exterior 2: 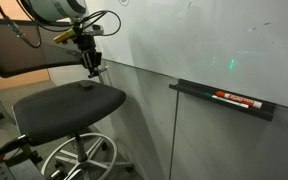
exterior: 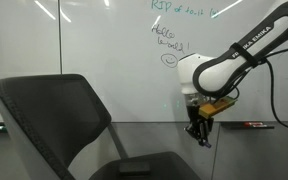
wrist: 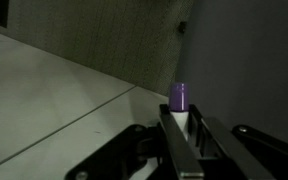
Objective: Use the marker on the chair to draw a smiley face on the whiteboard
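Observation:
The dark office chair stands in front of the whiteboard; it also shows in an exterior view. My gripper hangs above the chair seat, close to the whiteboard. It also shows in an exterior view. In the wrist view the gripper is shut on a white marker with a purple cap, which sticks out between the fingers. Green handwriting and a small dark smiley are on the board.
A tray under the board holds a red-and-white marker; it also shows in an exterior view. A grey wall panel runs below the board. The chair's wheeled base stands on the floor.

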Controlling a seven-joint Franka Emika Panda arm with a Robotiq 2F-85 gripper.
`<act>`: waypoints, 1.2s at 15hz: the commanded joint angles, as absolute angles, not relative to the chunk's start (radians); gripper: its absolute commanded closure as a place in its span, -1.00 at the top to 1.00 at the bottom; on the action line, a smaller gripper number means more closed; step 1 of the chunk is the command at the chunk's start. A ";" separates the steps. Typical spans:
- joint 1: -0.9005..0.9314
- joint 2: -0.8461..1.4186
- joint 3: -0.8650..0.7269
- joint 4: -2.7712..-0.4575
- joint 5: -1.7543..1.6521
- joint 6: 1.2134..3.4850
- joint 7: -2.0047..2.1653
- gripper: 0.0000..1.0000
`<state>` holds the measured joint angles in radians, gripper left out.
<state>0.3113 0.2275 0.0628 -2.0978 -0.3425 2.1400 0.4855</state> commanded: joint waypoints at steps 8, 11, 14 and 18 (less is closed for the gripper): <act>0.198 0.136 0.023 -2.021 -0.574 2.101 0.574 -0.83; 0.181 0.133 0.027 -1.992 -0.606 2.101 0.571 -0.83; 0.172 0.141 0.028 -1.962 -0.623 2.102 0.569 -0.83; 0.170 0.162 0.029 -1.921 -0.643 2.094 0.569 -0.83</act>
